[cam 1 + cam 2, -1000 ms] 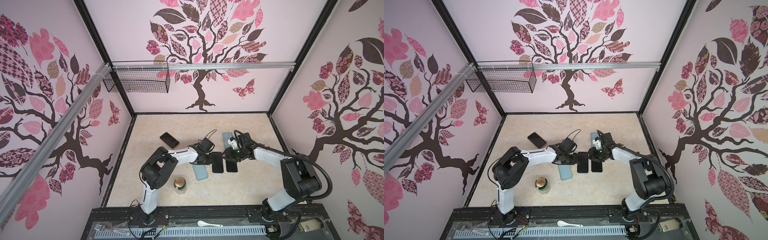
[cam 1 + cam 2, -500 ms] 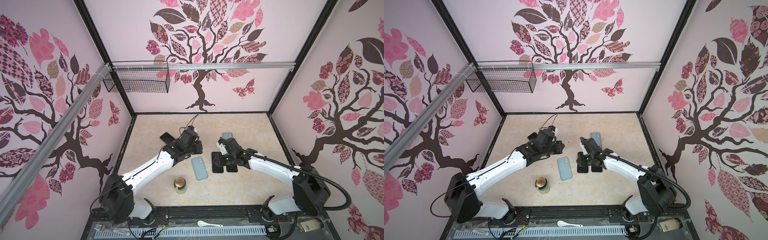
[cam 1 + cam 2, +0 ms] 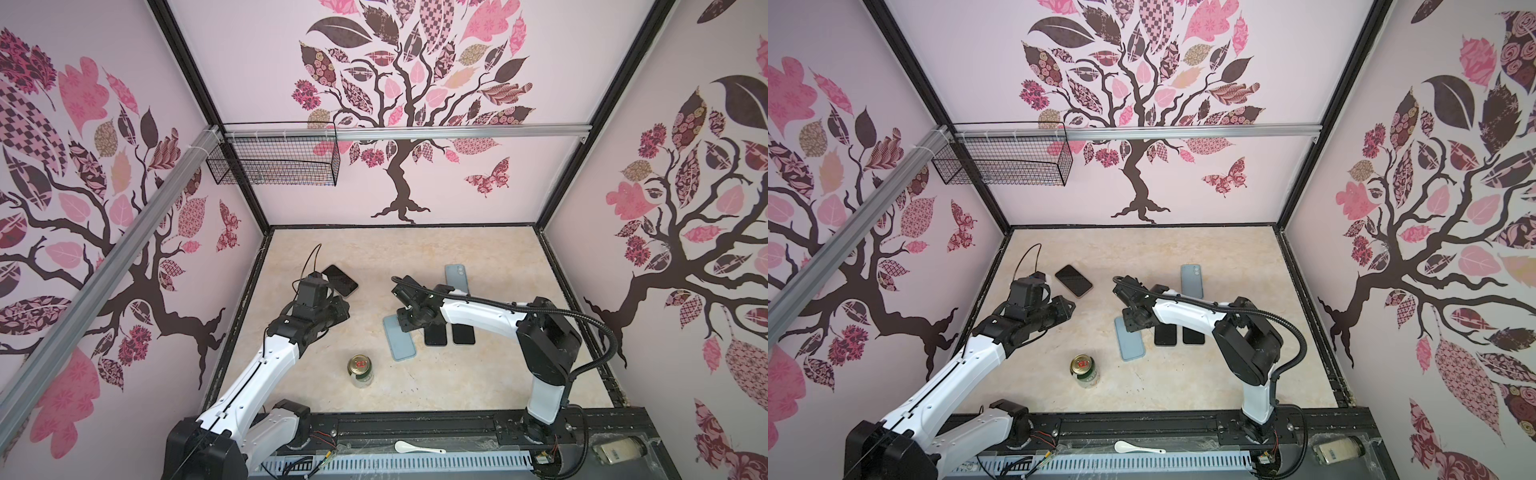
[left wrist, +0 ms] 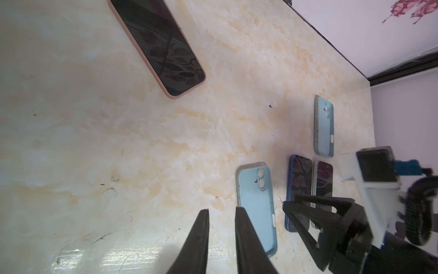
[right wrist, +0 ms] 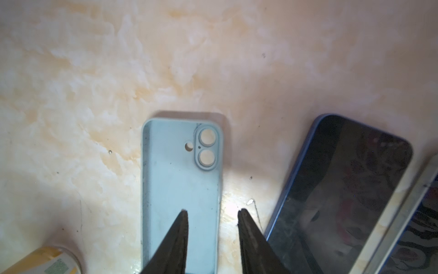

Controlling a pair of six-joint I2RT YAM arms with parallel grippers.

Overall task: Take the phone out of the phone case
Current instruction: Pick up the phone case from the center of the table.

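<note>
Phone case (image 3: pixel 401 345), light blue and empty, lies mid-table, the blue phone (image 3: pixel 436 336) just right of it. Your right gripper (image 5: pixel 212 213) hovers parted over its edge; your left gripper (image 4: pixel 220 211) stands slightly parted, empty.

The left arm (image 3: pixel 266 365) climbs from its base at the near left, its white forearm slanting up and inward from a folded black elbow, with the wrist turned toward the centre. The left gripper (image 4: pixel 221 210) shows two dark tapered fingers (image 4: pixel 196 242) set a narrow gap apart, almost parallel. The right arm (image 3: pixel 478 318) stands on a short white upright at the near right, bends at a bulky black joint, and stretches its white forearm sideways toward the centre, a black hose (image 3: pixel 598 328) arching along it. The right gripper (image 5: pixel 212 210) tips downward, its jaws parted wider than the left's
</note>
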